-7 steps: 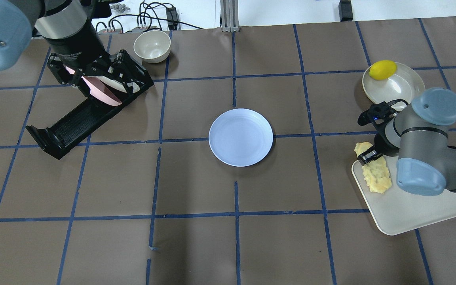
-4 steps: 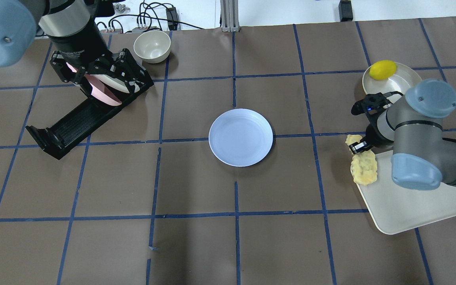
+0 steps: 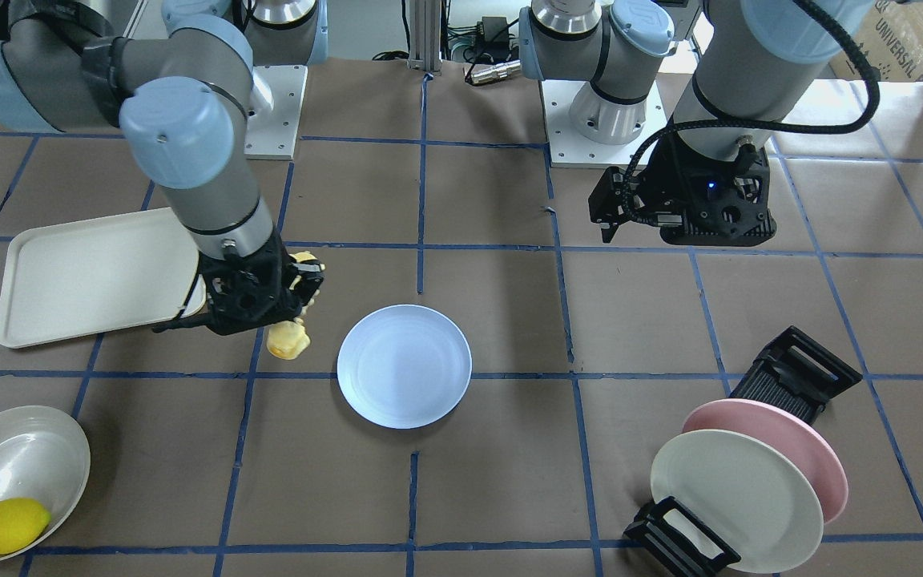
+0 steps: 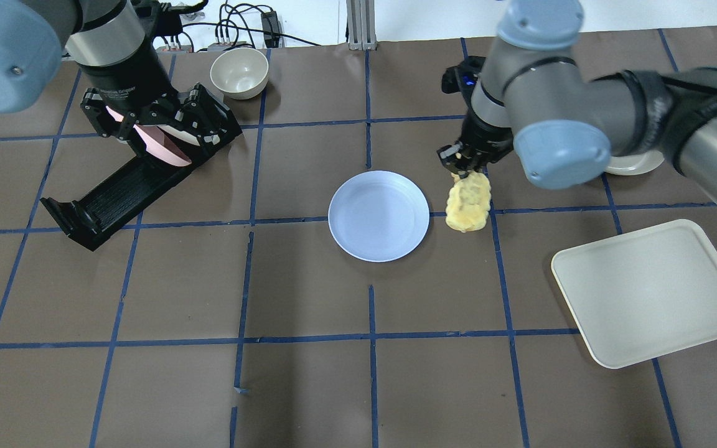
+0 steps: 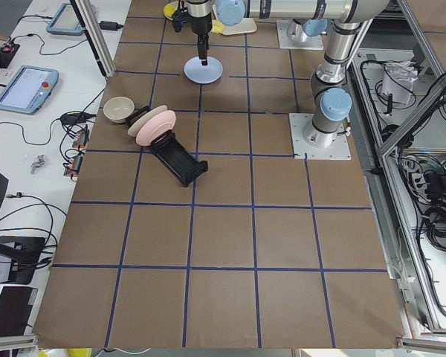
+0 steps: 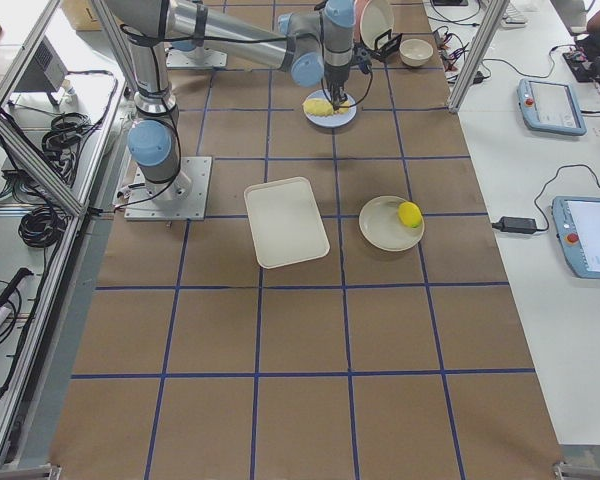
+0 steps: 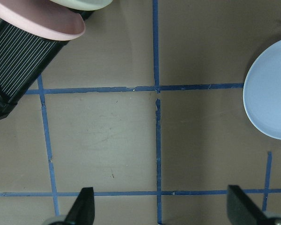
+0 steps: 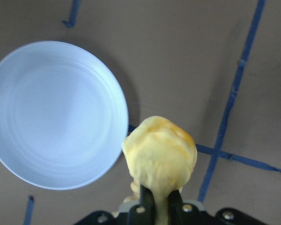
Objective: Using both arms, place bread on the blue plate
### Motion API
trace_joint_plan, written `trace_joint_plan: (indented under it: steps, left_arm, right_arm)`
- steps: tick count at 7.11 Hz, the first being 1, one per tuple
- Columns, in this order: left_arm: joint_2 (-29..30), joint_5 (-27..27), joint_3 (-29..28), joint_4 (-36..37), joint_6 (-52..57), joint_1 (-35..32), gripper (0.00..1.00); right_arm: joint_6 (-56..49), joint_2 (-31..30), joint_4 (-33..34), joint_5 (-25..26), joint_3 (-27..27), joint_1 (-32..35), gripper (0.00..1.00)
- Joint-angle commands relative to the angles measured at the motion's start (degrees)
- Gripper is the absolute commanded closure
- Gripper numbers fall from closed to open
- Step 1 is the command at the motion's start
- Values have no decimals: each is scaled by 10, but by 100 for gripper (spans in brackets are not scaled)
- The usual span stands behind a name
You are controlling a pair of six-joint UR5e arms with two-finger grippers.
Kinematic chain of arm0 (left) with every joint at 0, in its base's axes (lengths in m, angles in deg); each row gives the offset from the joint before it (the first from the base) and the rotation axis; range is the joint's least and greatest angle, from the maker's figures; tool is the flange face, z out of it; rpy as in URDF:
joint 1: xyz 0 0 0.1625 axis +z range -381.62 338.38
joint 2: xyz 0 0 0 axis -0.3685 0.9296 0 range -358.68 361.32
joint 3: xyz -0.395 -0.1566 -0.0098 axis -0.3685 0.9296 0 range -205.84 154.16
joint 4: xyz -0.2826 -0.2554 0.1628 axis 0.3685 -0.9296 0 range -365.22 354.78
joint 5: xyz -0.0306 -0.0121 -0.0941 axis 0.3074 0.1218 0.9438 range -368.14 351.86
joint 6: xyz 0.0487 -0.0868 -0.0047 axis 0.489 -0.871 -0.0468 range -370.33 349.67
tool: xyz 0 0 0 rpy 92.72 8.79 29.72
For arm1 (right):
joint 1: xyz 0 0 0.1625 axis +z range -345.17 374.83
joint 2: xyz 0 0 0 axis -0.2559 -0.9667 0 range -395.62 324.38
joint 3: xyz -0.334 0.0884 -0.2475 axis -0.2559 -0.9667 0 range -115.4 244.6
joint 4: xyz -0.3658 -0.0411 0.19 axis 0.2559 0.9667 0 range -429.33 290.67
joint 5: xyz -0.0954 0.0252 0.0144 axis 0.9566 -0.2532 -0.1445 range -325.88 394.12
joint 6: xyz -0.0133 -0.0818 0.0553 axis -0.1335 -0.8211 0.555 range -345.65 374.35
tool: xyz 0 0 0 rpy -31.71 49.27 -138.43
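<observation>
The bread hangs from my right gripper, which is shut on its upper end. It hangs just off the right rim of the blue plate, above the table. The right wrist view shows the bread below the gripper, beside the plate. In the front view the bread is left of the plate. My left gripper is open and empty, hovering over bare table beside the plate rack, far left of the plate. The left wrist view shows its spread fingertips and the plate's edge.
A cream tray lies at the right. A black rack at the left holds a pink plate and a cream plate. A small bowl stands at the back. A lemon sits in a cream bowl.
My right gripper has lifted the bread off the tray and carried it left to the blue plate's right rim. The left gripper has shifted only slightly over the bare table.
</observation>
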Motion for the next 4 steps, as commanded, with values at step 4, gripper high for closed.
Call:
trace_joint_plan:
  steps: [4]
  left_arm:
    - [-6, 2, 4, 0, -3, 0, 0]
  right_arm:
    - [118, 168, 89, 13, -73, 107, 79]
